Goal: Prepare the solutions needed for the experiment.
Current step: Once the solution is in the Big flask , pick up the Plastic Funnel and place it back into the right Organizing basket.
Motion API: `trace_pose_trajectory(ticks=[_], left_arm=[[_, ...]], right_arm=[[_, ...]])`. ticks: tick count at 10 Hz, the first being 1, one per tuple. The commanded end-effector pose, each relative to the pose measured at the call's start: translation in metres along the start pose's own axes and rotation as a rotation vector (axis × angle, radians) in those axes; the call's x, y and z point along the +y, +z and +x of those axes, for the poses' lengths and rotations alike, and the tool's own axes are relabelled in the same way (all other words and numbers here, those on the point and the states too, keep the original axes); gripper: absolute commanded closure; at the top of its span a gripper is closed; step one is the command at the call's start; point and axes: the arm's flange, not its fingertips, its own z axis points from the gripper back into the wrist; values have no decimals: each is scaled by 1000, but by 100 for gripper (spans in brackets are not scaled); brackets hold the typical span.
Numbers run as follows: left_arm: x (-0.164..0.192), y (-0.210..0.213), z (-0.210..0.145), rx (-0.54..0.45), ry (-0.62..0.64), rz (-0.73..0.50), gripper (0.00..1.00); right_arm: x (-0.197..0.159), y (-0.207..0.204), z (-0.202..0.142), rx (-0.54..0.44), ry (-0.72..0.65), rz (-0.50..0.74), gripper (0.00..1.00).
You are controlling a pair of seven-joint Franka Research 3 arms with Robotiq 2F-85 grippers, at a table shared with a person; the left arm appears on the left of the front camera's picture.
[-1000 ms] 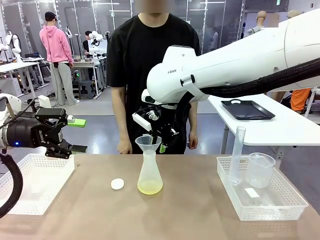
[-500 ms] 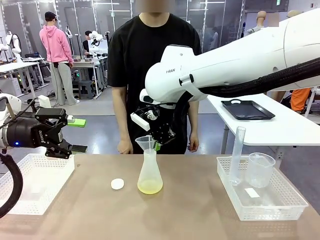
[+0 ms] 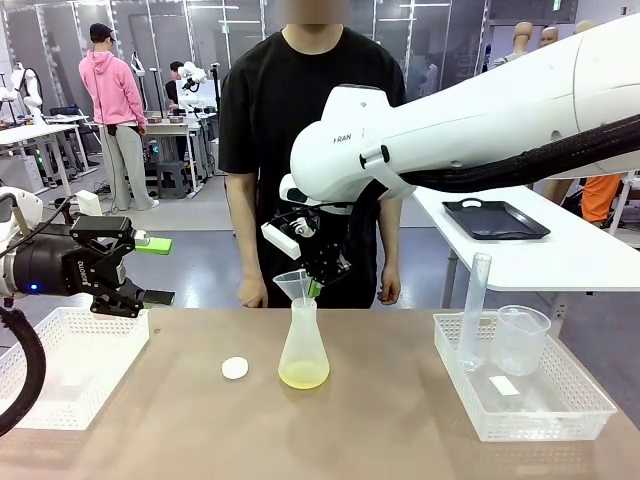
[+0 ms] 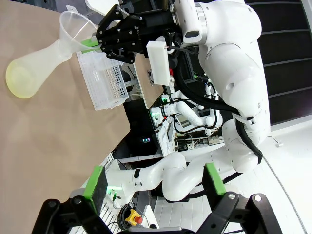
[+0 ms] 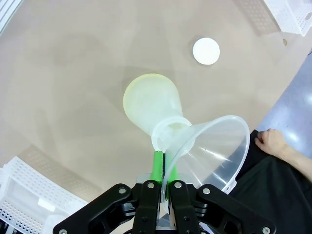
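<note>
Front, right gripper (image 3: 313, 287): I find it clamped on the rim of the funnel (image 3: 293, 284), which sits tilted at the mouth of the flask (image 3: 303, 340).
Front, solution (image 3: 303, 377): thin yellow layer at the flask's bottom, mid-table, near a white disc (image 3: 235, 368).
Front, left gripper (image 3: 155, 270): fingers apart and empty, above the left basket (image 3: 100, 313).
Left wrist, left gripper (image 4: 153, 176): I see the green pads spread wide, nothing between them.
Left wrist, solution (image 4: 19, 80): in the flask (image 4: 41, 61) on the table, well apart from this gripper.
Right wrist, right gripper (image 5: 164, 168): pads pinched on the funnel (image 5: 214, 146) wall.
Right wrist, solution (image 5: 141, 97): yellowish tint in the flask (image 5: 156, 109) below the funnel; the white disc (image 5: 206, 50) lies beyond.
</note>
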Motion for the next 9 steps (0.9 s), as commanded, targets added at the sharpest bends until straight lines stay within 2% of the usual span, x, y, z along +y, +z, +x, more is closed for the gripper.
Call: trace_pose_trajectory(ticks=[1,6,9], left_arm=[[-2,-2,0,-8,1,-21,0],[-2,-2,0,-8,1,-21,0],[-2,-2,0,-8,1,-21,0]], right_arm=[[15,8,4,49,19,-63,100],[26,44,8,127,10,-207,100],[48,78,0,137,-48,-256,100]])
